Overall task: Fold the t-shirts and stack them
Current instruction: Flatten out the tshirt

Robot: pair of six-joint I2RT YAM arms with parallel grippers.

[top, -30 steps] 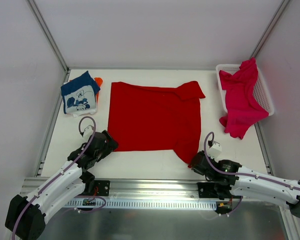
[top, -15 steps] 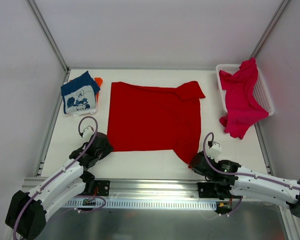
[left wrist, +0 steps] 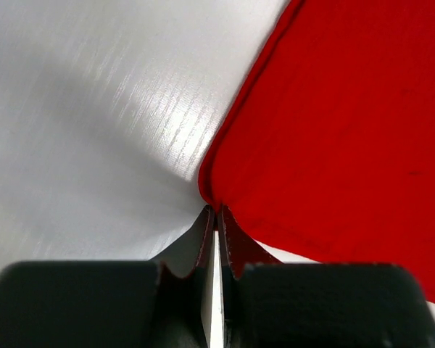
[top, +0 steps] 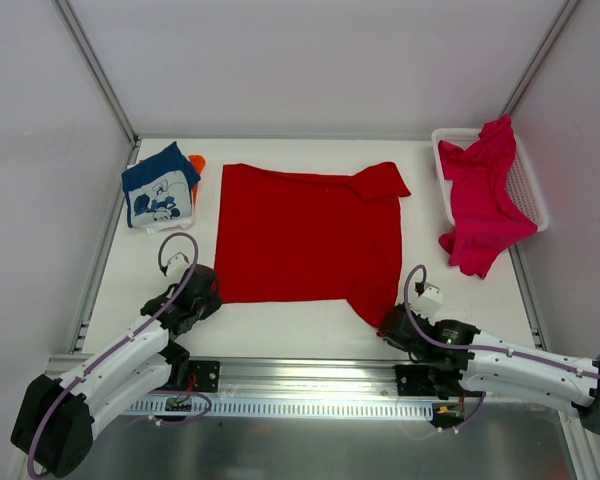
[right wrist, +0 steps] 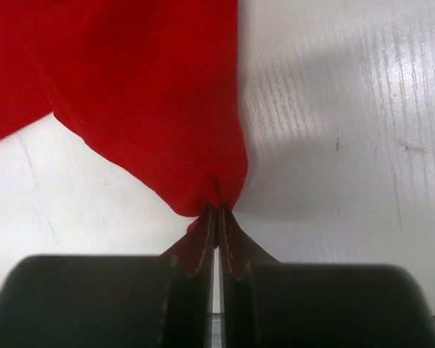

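The red t-shirt lies spread flat in the middle of the table. My left gripper is shut on its near left corner; in the left wrist view the closed tips pinch the red hem. My right gripper is shut on the near right sleeve tip, and the right wrist view shows the cloth bunched at the closed tips. A folded navy t-shirt with white print lies at the far left on an orange one. The pink t-shirt hangs out of the basket.
The white mesh basket stands at the far right corner. Grey frame rails run along the left edge and the near edge of the white table.
My left gripper has slid slightly toward me and closed on the red t-shirt's near left corner. The right gripper keeps its grip and has not moved.
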